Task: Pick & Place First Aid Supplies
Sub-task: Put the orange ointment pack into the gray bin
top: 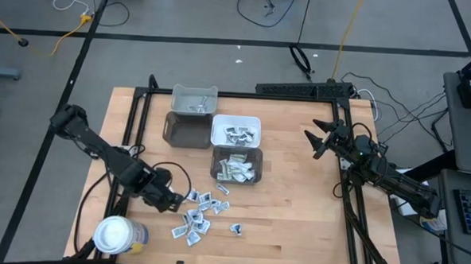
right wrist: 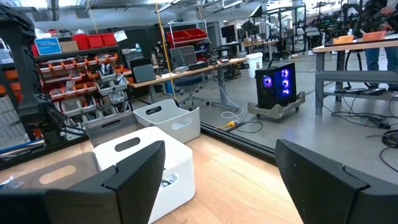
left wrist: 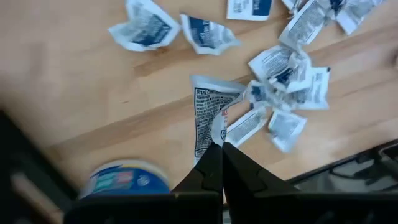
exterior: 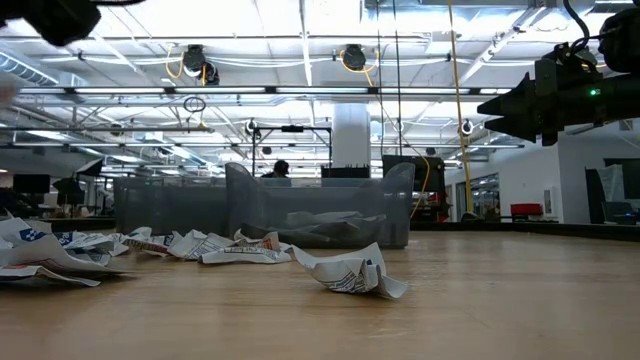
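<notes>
Several small white first aid packets (top: 200,214) with dark print lie scattered on the wooden table near its front edge; they also show in the left wrist view (left wrist: 292,68). My left gripper (top: 177,203) hangs over the left side of this pile, pointing steeply down, shut on one white printed packet (left wrist: 208,112). My right gripper (top: 319,140) waits at the table's right side, held level and open, with nothing between its fingers (right wrist: 143,168). My left gripper pinches one end of the printed packet (left wrist: 214,138) between its two shut fingertips. The fingers come from above, pointing down. The packet hangs below them, crumpled, and looks lifted clear of the table and the other packets.
Behind the pile stand several bins: a grey one (top: 236,165) and a white one (top: 235,130), both holding packets, a dark grey one (top: 186,131) and a light grey one (top: 193,100). A white-lidded jar (top: 115,234) stands at the near left corner.
</notes>
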You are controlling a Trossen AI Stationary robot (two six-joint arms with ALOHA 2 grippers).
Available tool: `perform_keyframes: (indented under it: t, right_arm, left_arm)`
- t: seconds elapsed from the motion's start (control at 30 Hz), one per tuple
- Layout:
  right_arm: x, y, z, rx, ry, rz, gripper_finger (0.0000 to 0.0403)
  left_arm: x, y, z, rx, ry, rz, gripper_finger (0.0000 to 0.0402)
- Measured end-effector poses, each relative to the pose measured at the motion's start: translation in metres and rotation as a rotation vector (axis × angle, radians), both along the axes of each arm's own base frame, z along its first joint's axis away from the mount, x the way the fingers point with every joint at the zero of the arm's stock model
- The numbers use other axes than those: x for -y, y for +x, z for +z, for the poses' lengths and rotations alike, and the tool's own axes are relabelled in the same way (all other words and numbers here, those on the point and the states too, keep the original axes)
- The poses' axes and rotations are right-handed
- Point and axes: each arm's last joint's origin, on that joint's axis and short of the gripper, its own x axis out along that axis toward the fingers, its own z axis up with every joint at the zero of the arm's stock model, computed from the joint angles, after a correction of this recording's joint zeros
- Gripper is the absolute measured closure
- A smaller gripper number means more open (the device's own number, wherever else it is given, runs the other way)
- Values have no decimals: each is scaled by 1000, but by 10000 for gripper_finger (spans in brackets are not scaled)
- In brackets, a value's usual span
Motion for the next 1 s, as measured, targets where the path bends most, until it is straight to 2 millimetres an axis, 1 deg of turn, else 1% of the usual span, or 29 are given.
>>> perform_keyframes:
  t: [0.1, 0.17, 0.23, 0.33, 0.4, 0.5, 0.8, 1.0]
  right_arm:
    - [0, 0, 0, 0, 0, 0, 105]
    - [0, 0, 0, 0, 0, 0, 105]
    - [0, 0, 0, 0, 0, 0, 105]
    - [0, 0, 0, 0, 0, 0, 105]
    - [0, 0, 0, 0, 0, 0, 105]
    - [0, 0, 0, 0, 0, 0, 105]
    - [0, 0, 0, 0, 0, 0, 105]
    - [0, 0, 0, 0, 0, 0, 105]
  left_arm:
    - [-2, -3, 14, -20, 17, -35, 401]
    - [-7, -3, 20, -30, 33, -76, 401]
    - [-21, 0, 25, -51, 44, -115, 401]
    - [-49, 10, 31, -45, 61, -134, 401]
    - [-70, 17, 31, -36, 67, -147, 401]
    - [-107, 21, 31, -39, 59, -148, 401]
    - [-225, 26, 21, -49, 37, -61, 401]
    - [-302, 33, 21, -63, 24, -22, 401]
